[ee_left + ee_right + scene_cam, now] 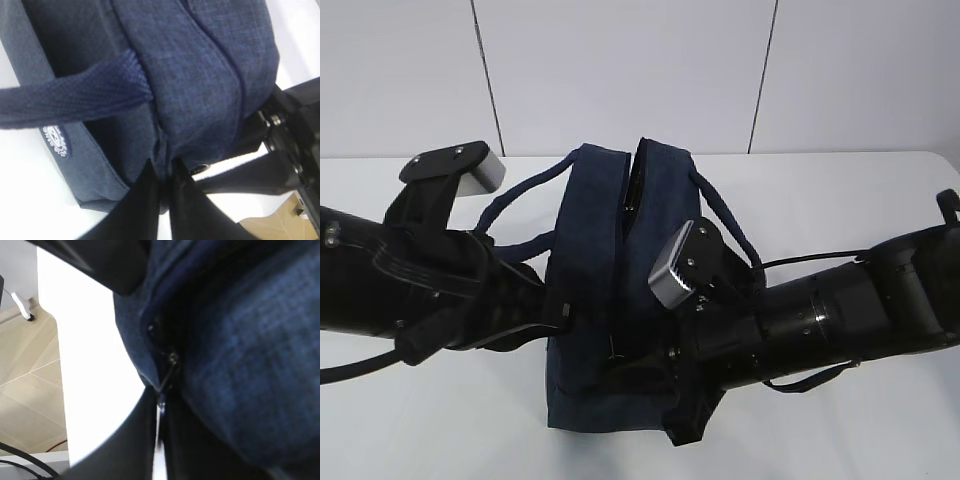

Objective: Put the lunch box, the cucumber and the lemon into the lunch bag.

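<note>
Both jaws pinch lunch bag (590, 300) near end.

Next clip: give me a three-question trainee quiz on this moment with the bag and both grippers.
1. True or false: the left gripper is shut on fabric of the lunch bag.
2. What is the right gripper pinching? A) a strap handle B) the zipper pull C) nothing
3. Fill in: in the exterior view the zipper is ____ at its far end.

Key: 1 true; 2 B; 3 open
</note>
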Tool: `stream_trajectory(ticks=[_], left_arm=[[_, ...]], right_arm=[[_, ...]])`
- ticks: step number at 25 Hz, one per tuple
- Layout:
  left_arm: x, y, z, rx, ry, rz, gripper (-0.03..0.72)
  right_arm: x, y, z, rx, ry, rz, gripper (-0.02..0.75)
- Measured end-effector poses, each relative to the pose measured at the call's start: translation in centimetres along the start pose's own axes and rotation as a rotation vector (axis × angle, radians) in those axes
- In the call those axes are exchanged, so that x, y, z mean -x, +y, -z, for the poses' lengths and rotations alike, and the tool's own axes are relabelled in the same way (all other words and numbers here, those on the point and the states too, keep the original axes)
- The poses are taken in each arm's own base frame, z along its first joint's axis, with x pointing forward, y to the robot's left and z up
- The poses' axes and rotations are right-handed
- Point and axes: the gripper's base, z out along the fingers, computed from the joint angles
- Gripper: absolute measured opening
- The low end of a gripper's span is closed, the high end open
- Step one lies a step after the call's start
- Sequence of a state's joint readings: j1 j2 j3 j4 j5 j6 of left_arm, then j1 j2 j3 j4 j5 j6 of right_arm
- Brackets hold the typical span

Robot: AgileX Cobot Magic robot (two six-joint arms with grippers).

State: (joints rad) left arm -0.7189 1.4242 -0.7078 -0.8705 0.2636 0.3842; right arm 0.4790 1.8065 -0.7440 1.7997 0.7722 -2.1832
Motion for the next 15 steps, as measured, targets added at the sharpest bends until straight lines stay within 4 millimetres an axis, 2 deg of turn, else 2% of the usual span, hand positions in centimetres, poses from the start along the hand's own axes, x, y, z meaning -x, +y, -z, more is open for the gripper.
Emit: stream_trajectory(ticks=[2,15], left_arm=[[0.00,0.00,0.00,0.000,0.000,0.000,0.004],[-0.01,0.00,0.00,0.000,0.001,0.000,0.004]], right_arm=[[0.04,-0.08,0.00,-0.006,0.001,-0.004,-0.013],[-0.11,-0.13,0.00,-0.012,0.018,-0.042,-0.013]])
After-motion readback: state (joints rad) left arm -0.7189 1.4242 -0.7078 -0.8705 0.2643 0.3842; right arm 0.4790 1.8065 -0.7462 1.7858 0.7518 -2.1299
